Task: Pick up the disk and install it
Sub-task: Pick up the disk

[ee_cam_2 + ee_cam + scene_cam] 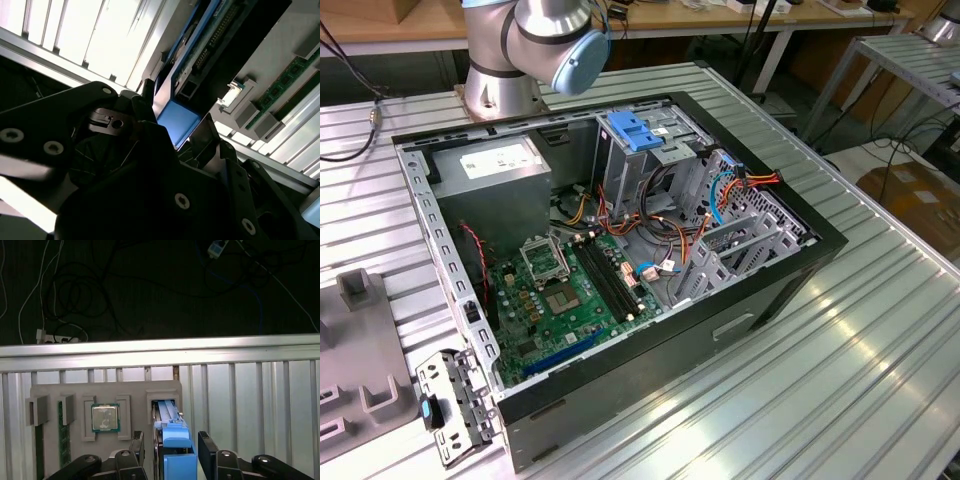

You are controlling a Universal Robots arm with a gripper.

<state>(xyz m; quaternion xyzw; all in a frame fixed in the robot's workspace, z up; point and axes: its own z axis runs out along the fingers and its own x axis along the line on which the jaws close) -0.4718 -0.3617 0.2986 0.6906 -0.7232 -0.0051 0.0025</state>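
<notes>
The black computer case (740, 330) lies open on the ribbed metal table (840, 380). Inside it sit the grey power supply (495, 175) at the back, the green motherboard (560, 300) on the floor of the case, and a metal drive cage (620, 165) topped by a blue latch (635, 130), with bundles of coloured cables (720, 195) running beside it. The arm (550, 40) rises from its base behind the case.

A grey holder tray (75, 392) lies on the same ribbed surface near the table's edge. Its pockets hold a processor chip (105, 417) lying flat and a green memory stick (64, 435) on edge. The disk (170, 412) stands on edge in the slot next to the chip, its blue bracket (177, 120) facing the wrist.

The gripper (171, 437) is at the disk, its fingers (137, 450) spread with one on each side of it. In the first wrist view a sliver of tray shows between one finger and the disk's dark body, while the other finger stands just beside the blue bracket; whether that one touches I cannot tell. The second wrist view shows the disk's circuit-board face (200, 55) running away from the dark gripper body, with a metal finger pad (202, 137) close against the bracket's end. The disk is seated in its slot, not lifted
</notes>
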